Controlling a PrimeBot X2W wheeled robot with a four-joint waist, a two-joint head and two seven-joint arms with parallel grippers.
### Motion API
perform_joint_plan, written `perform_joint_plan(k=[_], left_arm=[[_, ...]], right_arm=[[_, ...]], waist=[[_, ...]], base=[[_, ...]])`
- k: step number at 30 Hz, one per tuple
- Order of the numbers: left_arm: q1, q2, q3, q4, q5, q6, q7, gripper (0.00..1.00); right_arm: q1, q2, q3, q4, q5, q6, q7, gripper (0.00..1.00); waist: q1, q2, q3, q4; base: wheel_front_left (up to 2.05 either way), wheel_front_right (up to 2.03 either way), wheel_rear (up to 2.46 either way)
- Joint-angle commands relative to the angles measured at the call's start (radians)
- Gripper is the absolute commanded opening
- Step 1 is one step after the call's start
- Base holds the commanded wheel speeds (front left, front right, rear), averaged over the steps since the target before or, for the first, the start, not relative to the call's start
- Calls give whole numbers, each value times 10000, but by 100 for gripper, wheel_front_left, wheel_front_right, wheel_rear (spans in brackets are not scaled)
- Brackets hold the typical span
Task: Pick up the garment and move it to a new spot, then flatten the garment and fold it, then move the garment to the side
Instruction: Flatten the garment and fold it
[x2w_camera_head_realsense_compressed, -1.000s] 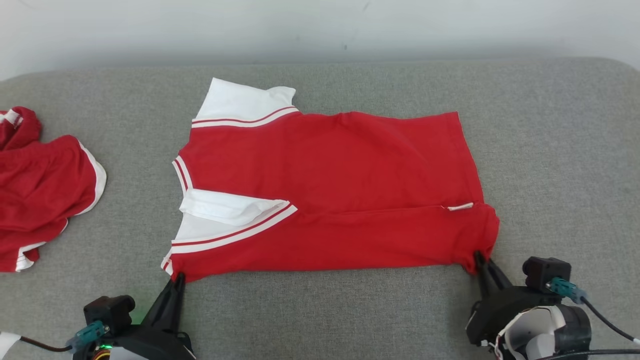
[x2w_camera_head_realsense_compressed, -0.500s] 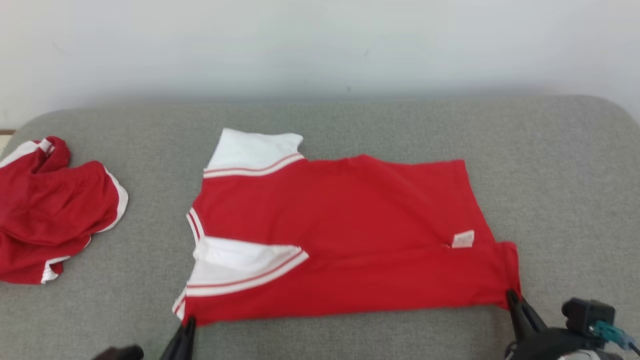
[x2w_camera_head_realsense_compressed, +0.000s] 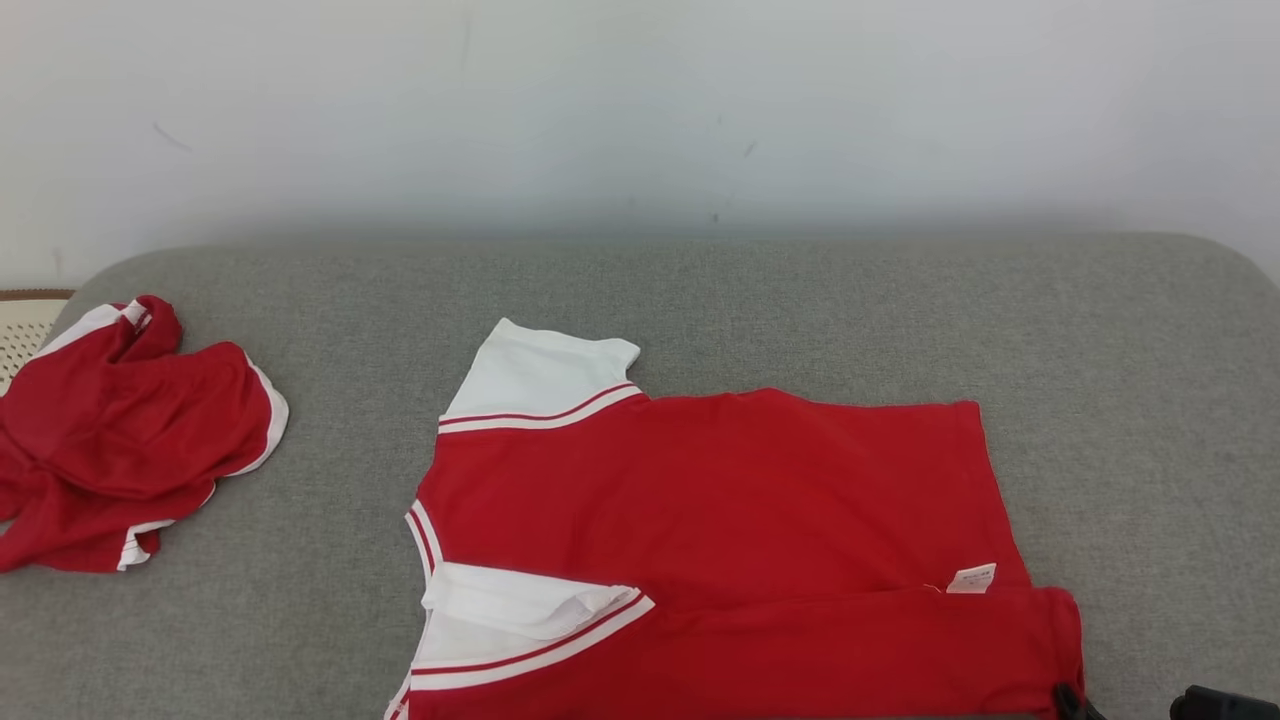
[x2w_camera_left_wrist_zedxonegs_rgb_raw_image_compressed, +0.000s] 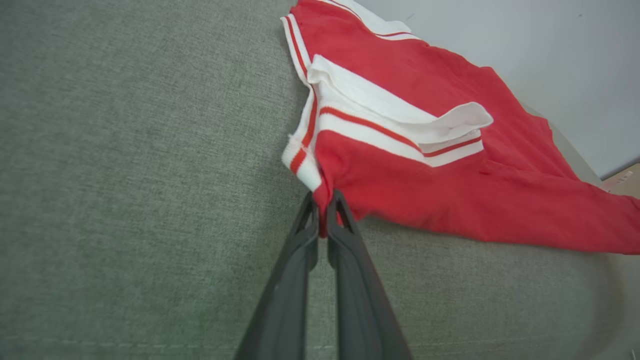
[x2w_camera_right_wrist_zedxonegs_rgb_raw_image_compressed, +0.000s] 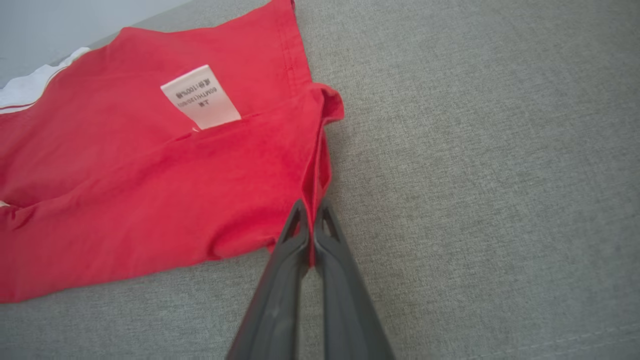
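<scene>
And here's the red shirt (x2w_camera_head_realsense_compressed: 720, 500), spread flat on the grey cushion (x2w_camera_head_realsense_compressed: 800, 300), sitting in the lower middle of the head view and running off the bottom edge. The neck end points to frame left and the hem to frame right. One white sleeve (x2w_camera_head_realsense_compressed: 540, 375) with red stripes sticks out at the shirt's upper left. The other sleeve (x2w_camera_head_realsense_compressed: 520, 610) is tucked in over the red body at the lower left. The near long edge is folded onto the body, and a small white label (x2w_camera_head_realsense_compressed: 972, 578) pokes out of that fold near the right end.

In the left wrist view, the left gripper (x2w_camera_left_wrist_zedxonegs_rgb_raw_image_compressed: 323, 197) rises from bottom centre. Its jaws are pinched together on the shirt's corner, right beside the striped white cuff (x2w_camera_left_wrist_zedxonegs_rgb_raw_image_compressed: 300, 160), with cloth caught between the tips.

In the right wrist view, the right gripper (x2w_camera_right_wrist_zedxonegs_rgb_raw_image_compressed: 312, 206) is clamped on the hem corner. A red edge is squeezed between its two dark fingers (x2w_camera_right_wrist_zedxonegs_rgb_raw_image_compressed: 280, 280) and stands up off the cushion, with the label up and to the left.

At the far left of the head view, a second garment (x2w_camera_head_realsense_compressed: 130, 440), red with white trim, lies crumpled well apart from the shirt. A pale wall (x2w_camera_head_realsense_compressed: 640, 100) runs across the top.
</scene>
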Motion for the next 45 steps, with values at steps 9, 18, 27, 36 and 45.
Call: perform_joint_plan(k=[9, 18, 27, 36, 45], left_arm=[[221, 11, 51, -59, 24, 206, -107, 100], [117, -193, 410, -560, 344, 257, -463, 100], [323, -816, 1738, -2225, 1953, 476, -532, 100], [234, -1126, 2326, -2625, 3235, 249, -534, 100], [-1062, -674, 2491, -1723, 3115, -540, -291, 100]], right_arm=[[219, 207, -244, -1, -189, 5, 38, 100], [-208, 469, -279, -236, -379, 7, -773, 100], [-435, 767, 346, -401, -818, 7, -2407, 100], [-252, 950, 612, -366, -1195, 7, -3485, 100], [-969, 996, 727, -72, -1275, 5, -3422, 100]], waist=[[1, 0, -139, 114], [1, 0, -74, 144], [1, 0, -38, 299], [1, 0, 59, 456], [1, 0, 517, -86]], base=[[0, 0, 0], [0, 0, 0], [0, 0, 0], [0, 0, 0], [0, 0, 0]])
